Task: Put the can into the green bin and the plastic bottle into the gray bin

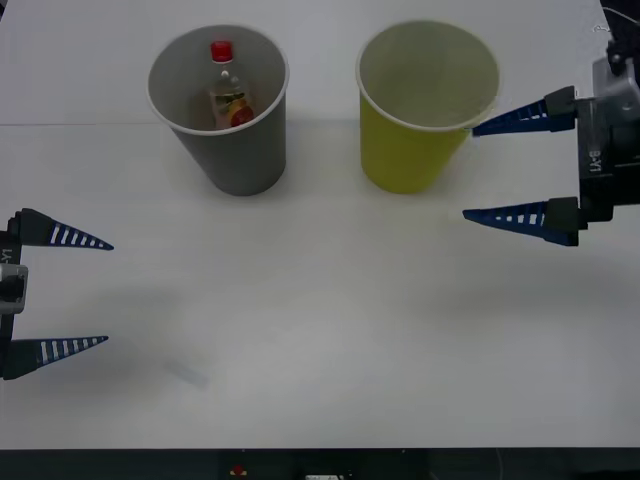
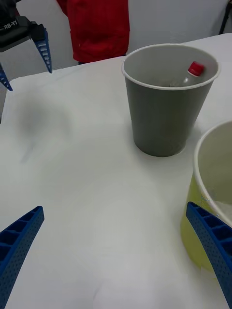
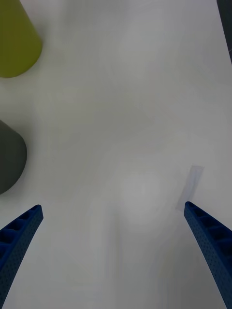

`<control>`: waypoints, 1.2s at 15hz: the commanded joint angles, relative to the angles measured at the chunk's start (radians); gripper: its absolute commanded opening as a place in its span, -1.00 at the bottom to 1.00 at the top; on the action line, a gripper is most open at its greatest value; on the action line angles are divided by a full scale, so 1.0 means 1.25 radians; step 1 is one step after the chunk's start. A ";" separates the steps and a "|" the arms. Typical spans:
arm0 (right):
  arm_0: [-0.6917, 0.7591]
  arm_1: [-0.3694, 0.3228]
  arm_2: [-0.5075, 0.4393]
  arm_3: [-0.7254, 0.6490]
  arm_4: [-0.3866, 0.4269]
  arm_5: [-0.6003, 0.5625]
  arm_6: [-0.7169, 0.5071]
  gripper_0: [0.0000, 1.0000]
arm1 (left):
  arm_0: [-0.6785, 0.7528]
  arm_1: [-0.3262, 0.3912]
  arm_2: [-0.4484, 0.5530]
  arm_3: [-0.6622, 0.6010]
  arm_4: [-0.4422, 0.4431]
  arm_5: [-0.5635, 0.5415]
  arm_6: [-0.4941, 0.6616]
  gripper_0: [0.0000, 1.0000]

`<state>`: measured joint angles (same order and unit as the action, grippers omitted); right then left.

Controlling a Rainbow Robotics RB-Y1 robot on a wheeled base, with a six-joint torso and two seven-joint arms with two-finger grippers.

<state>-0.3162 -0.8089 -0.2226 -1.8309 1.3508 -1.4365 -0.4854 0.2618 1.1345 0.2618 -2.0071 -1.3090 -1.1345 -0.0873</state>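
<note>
The gray bin [image 1: 232, 150] stands upright at the back left of the table, and the plastic bottle [image 1: 228, 95] lies leaning inside it, red cap up. The bottle's cap [image 2: 195, 68] also peeks over the gray bin's rim [image 2: 164, 87] in the right wrist view. The green bin [image 1: 415, 150] stands upright to the right of the gray one. My right gripper [image 1: 470, 172] is open just right of the green bin [image 2: 212, 193], its far fingertip close to the rim. The can is out of view. My left gripper [image 1: 110, 292] is open and empty low at the front left.
The white table [image 1: 320, 300] stretches wide between the two arms. A faint strip of clear tape [image 1: 185, 373] lies near the left gripper. The table's front edge [image 1: 320, 450] runs along the bottom of the front view.
</note>
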 commanded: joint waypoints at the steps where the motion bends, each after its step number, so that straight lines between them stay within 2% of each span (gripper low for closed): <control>1: 0.078 -0.001 -0.043 0.001 -0.030 -0.008 0.080 1.00 | 0.000 0.000 0.000 0.000 0.000 0.000 0.000 1.00; 9: 0.269 0.000 -0.125 0.001 -0.120 -0.029 0.272 1.00 | 0.000 0.000 0.000 0.000 0.000 0.000 0.000 1.00; 13: 0.314 0.000 -0.174 0.001 -0.127 -0.088 0.298 1.00 | 0.000 0.000 0.000 0.000 0.000 0.000 0.000 1.00; 18: 0.344 0.000 -0.186 0.001 -0.137 -0.091 0.313 1.00 | 0.000 0.000 0.000 0.000 0.000 0.000 0.000 1.00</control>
<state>0.1112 -0.8085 -0.4546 -1.8302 1.1795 -1.5509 -0.0948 0.2618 1.1345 0.2618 -2.0071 -1.3090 -1.1345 -0.0873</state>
